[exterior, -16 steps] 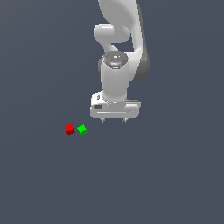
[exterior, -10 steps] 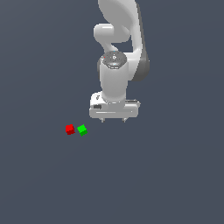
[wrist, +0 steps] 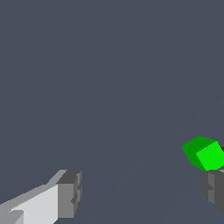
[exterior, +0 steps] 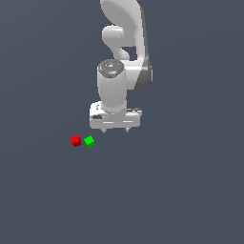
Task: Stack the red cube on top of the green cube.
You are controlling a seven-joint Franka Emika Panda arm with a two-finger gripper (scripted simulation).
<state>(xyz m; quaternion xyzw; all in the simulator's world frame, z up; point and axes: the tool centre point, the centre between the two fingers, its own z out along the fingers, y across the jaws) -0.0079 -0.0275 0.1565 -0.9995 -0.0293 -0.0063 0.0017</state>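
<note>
The red cube and the green cube lie side by side on the grey floor, nearly touching, red on the exterior view's left. My gripper hangs open above the floor, a little to the exterior view's right of the green cube, with nothing between its fingers. In the wrist view the green cube sits close to one fingertip, and only a sliver of the red cube shows behind it. The other fingertip is far apart from it.
Only the plain dark grey floor surrounds the cubes. The white arm rises behind the gripper.
</note>
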